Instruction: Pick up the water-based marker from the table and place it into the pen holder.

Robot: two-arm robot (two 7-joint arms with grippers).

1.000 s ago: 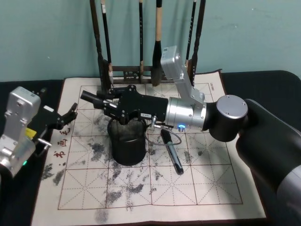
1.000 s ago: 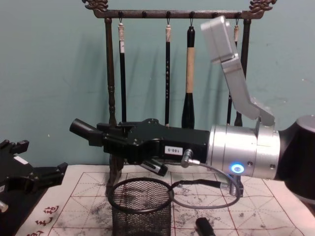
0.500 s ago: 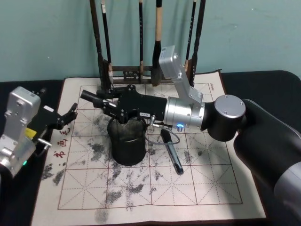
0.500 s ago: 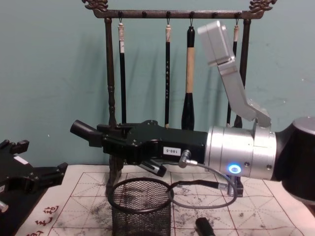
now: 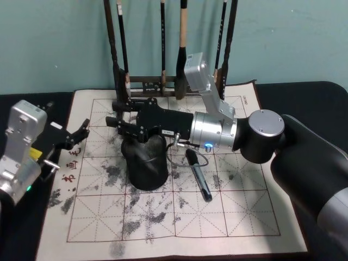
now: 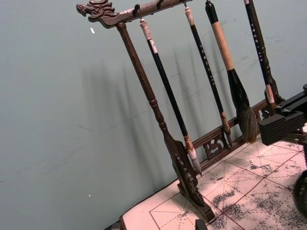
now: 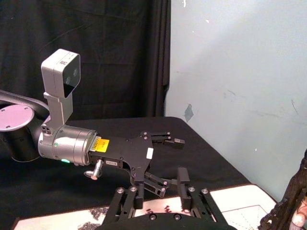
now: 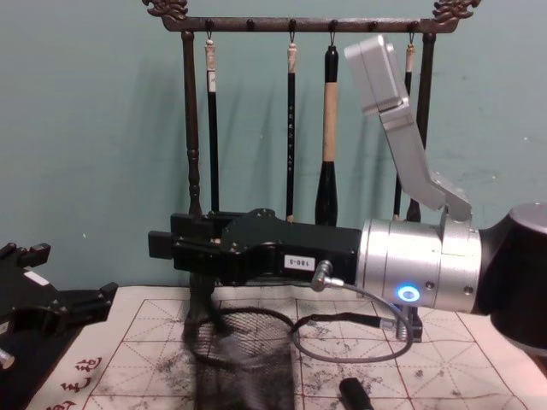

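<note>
Chest view gives you the change: the right gripper (image 8: pixel 164 244), clenched on the marker above the pen holder (image 8: pixel 261 371) half a second ago, now has its jaws spread and empty. The marker (image 8: pixel 203 318) is a dark blur dropping from under them into the cup's mouth. Count the release as made (whether it settles inside isn't clear yet). Another black pen (image 5: pixel 199 177) lies on the calligraphy mat (image 5: pixel 244 217) beside the holder. Your left gripper (image 5: pixel 79 135) sits parked at the mat's left edge, unclenched.

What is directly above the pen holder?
The open right gripper hangs over the pen holder, leaving much of its mouth in sight in the head view. The left gripper idles by the mat.
</note>
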